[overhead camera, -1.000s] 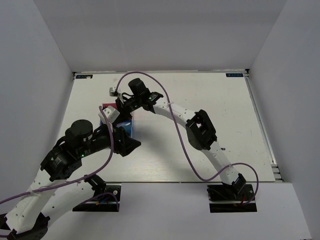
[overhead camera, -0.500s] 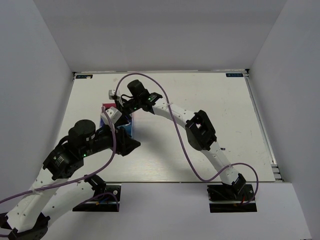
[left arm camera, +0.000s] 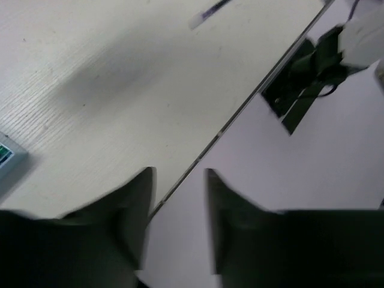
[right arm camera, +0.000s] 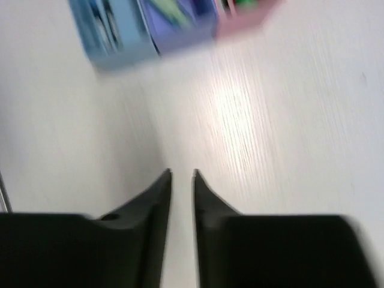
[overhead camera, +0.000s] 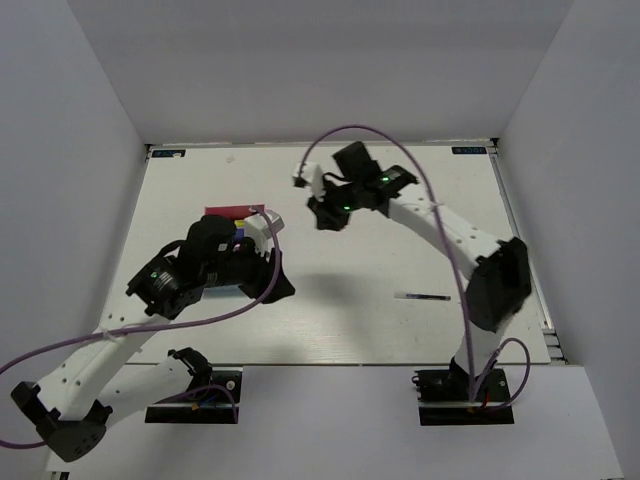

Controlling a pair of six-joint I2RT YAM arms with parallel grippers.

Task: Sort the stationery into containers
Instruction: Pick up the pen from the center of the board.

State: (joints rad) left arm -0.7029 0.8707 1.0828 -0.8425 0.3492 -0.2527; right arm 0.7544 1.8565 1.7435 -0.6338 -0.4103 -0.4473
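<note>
The containers are three joined bins, and from above my left arm hides most of them. In the right wrist view, blurred, they show as a light blue bin, a dark blue bin and a pink bin with stationery inside. A thin dark pen lies alone on the table; the left wrist view has the pen at its top edge. My left gripper hangs just right of the bins, jaws part open and empty. My right gripper hovers right of the bins, its narrow gap empty.
White walls close in the table on three sides. Its near edge runs diagonally through the left wrist view, with the right arm's base beyond it. A purple cable arcs over the right arm.
My right gripper has pulled back from the bins to the right. The left arm has lowered and turned rightward. Both grippers' jaws have narrowed over the last half second.
</note>
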